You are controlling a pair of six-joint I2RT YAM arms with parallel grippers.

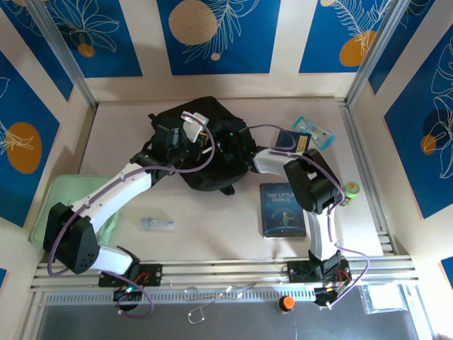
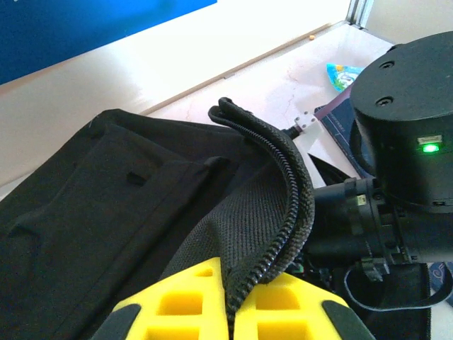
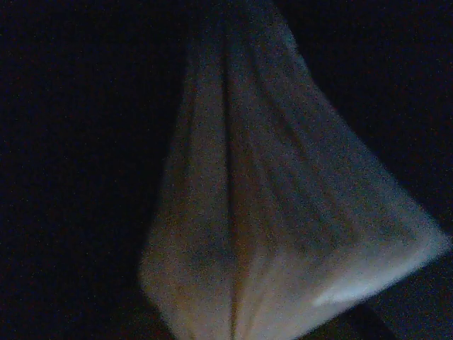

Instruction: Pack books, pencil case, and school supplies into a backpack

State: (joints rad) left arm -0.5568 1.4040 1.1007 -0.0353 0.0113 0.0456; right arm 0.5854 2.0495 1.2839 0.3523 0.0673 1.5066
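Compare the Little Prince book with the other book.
The Little Prince book shows cover art; the other book is plain with a yellow label. The first lies nearer the front, mostly in view; the other lies farther back, partly under the right arm. Both are dark blue.

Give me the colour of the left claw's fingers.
Yellow fingers, best seen in the left wrist view.
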